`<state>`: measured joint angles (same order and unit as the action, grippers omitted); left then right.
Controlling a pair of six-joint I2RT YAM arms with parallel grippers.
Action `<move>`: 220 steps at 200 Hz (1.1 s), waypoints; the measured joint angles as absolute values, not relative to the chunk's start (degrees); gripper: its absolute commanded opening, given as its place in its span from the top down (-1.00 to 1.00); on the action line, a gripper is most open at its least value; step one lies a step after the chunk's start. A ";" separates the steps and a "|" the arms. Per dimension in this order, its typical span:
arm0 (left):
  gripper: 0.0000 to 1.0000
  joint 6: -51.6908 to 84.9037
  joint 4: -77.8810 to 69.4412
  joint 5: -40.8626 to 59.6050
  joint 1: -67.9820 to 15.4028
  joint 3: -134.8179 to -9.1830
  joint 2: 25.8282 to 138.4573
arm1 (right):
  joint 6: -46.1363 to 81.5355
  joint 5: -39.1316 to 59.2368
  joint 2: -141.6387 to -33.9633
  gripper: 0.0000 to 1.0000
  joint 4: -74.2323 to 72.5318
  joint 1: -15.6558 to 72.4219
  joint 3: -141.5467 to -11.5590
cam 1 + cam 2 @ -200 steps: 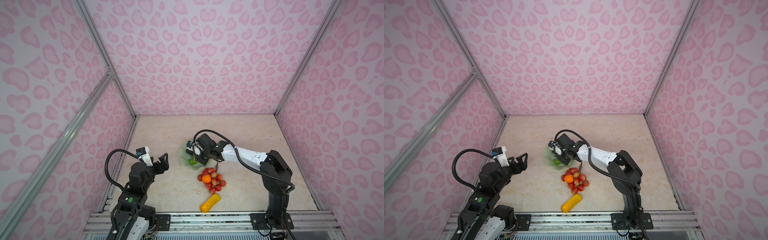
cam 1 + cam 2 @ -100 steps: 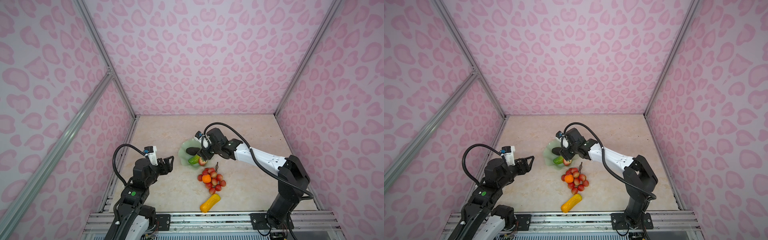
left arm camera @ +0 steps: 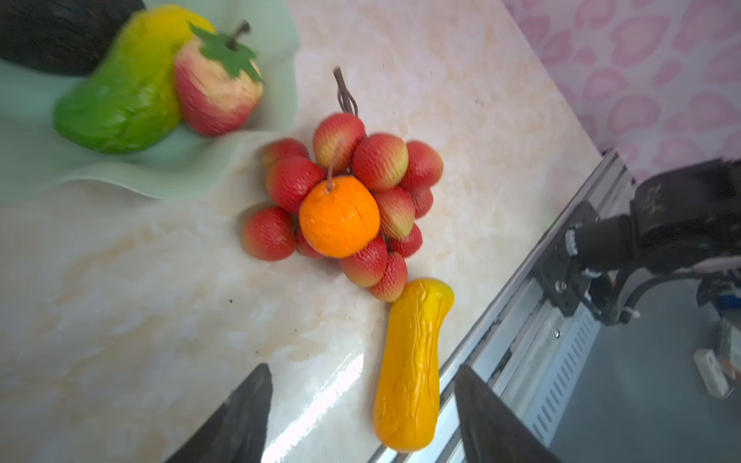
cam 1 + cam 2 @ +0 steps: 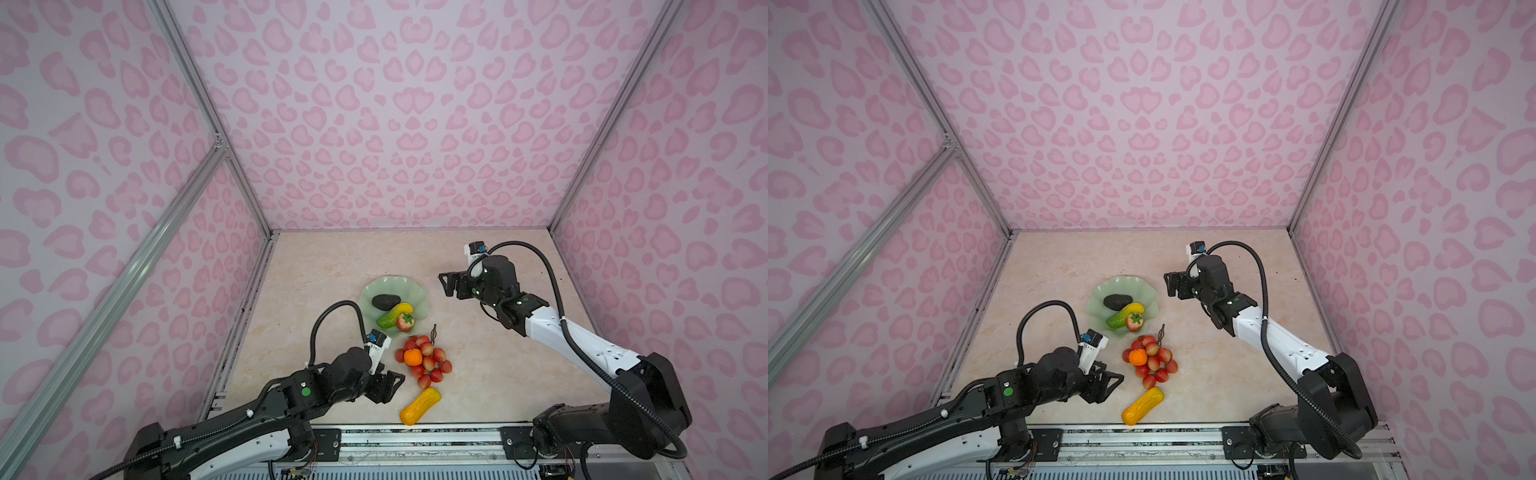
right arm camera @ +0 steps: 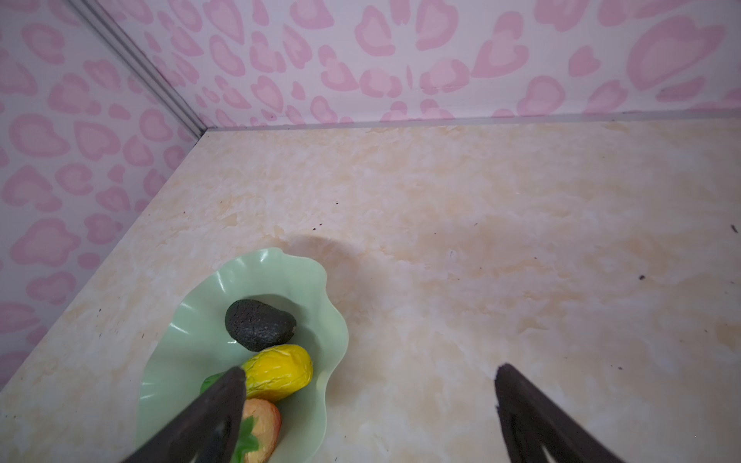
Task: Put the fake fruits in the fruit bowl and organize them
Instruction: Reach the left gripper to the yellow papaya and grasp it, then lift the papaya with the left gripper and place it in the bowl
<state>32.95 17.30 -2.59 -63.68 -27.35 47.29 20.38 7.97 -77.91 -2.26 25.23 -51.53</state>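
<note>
In both top views the bowl (image 4: 373, 287) holds avocado (image 4: 385, 301), green oblong (image 4: 388, 319) and strawberry (image 4: 404, 322). The berries (image 4: 432, 365), with the orange (image 4: 412, 357) on them, lie on the bench (image 4: 498, 374) just beside it, the yellow oblong (image 4: 420, 406) at their other end.

Left wrist: left pincer (image 3: 361, 373) open and empty, near the yellow oblong.

Right wrist: right pincer (image 5: 369, 372) open and empty, beside the bowl's rim.

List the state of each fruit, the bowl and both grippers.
Bowl: upright, holding three fruits.
Avocado: in bowl.
Green-yellow fruit: in bowl.
Strawberry: in bowl, against green-yellow fruit.
Berry bunch: on table, outside bowl.
Orange: resting on berry bunch.
Yellow fruit: lying on table.
Left gripper: open, empty.
Right gripper: open, empty.
</note>
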 measured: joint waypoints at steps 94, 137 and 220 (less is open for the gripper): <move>-0.50 31.40 12.23 -4.25 -73.89 -35.57 75.42 | 24.38 9.15 -74.72 -0.93 -2.22 21.76 -48.31; -0.04 31.22 11.70 -1.74 -74.00 -36.60 80.71 | 24.47 9.52 -74.24 -0.93 -2.26 20.49 -47.59; 0.38 27.75 15.18 -3.60 -73.14 -36.16 67.33 | 25.54 10.55 -74.43 -0.93 -2.57 18.96 -47.05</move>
<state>27.75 15.18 -3.60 -73.14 -36.16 67.33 25.54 10.55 -74.43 -2.57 18.96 -47.05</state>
